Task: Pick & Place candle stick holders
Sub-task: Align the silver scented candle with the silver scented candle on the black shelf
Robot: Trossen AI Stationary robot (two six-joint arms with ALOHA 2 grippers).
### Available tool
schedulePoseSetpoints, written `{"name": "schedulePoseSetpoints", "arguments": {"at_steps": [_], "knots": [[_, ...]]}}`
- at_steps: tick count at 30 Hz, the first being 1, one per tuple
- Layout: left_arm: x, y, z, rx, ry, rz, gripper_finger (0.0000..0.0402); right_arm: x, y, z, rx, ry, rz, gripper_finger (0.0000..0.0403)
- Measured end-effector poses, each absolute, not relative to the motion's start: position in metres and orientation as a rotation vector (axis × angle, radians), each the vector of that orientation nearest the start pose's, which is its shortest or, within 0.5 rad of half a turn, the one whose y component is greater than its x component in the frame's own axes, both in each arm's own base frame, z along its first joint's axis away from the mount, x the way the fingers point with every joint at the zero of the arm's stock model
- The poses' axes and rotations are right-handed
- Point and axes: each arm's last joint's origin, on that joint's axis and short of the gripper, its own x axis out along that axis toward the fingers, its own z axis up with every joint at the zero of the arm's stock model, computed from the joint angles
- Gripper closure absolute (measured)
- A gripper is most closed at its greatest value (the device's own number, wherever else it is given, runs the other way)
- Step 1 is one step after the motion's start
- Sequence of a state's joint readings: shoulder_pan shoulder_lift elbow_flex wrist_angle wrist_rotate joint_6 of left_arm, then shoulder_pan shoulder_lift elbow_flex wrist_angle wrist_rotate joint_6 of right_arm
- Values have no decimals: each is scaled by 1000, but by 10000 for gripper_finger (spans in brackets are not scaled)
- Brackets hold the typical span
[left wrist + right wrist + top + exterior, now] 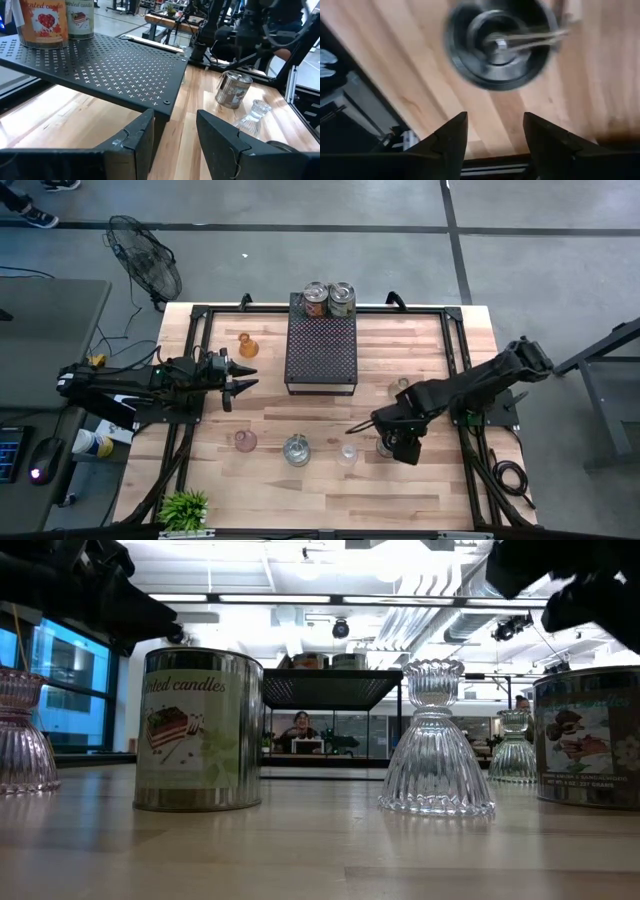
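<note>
Several small glass candle stick holders stand on the wooden table: an amber one (246, 345), a pinkish one (245, 441), a clear ribbed one (347, 453) (436, 745) and a small clear one (400, 388). My right gripper (393, 443) (495, 135) points steeply down, open, just above a round tin (497, 42) at the near right, and holds nothing. My left gripper (242, 377) (175, 135) waits level and open at the table's left, pointing toward the black perforated tray (320, 350).
Two candle tins (316, 298) (342, 298) stand on the tray's far end. Another tin (296, 450) (198, 730) stands in the near row between the holders. A green plant (184, 508) sits at the near left corner. Black frame rails (460, 350) run along the table's edges.
</note>
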State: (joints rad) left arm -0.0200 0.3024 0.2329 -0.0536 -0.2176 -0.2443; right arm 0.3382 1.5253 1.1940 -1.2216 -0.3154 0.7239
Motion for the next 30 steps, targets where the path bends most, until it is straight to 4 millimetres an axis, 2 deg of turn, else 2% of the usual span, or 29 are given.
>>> {"name": "schedulePoseSetpoints", "arguments": {"at_steps": [5, 11, 16, 20, 23, 30], "knots": [[112, 4, 213, -228, 98, 210, 257, 248, 98, 263, 424, 1600, -11, 238], [112, 4, 213, -228, 98, 211, 257, 255, 96, 270, 130, 1478, 90, 244], [112, 4, 213, -229, 98, 211, 257, 261, 97, 271, -167, 1369, 302, 241], [112, 4, 213, -242, 97, 211, 257, 264, 95, 272, -322, 1320, 329, 242], [112, 4, 213, -243, 96, 211, 257, 261, 93, 271, -380, 1349, 309, 245], [112, 5, 213, -243, 94, 229, 257, 257, 93, 271, -376, 1389, 319, 245]]}}
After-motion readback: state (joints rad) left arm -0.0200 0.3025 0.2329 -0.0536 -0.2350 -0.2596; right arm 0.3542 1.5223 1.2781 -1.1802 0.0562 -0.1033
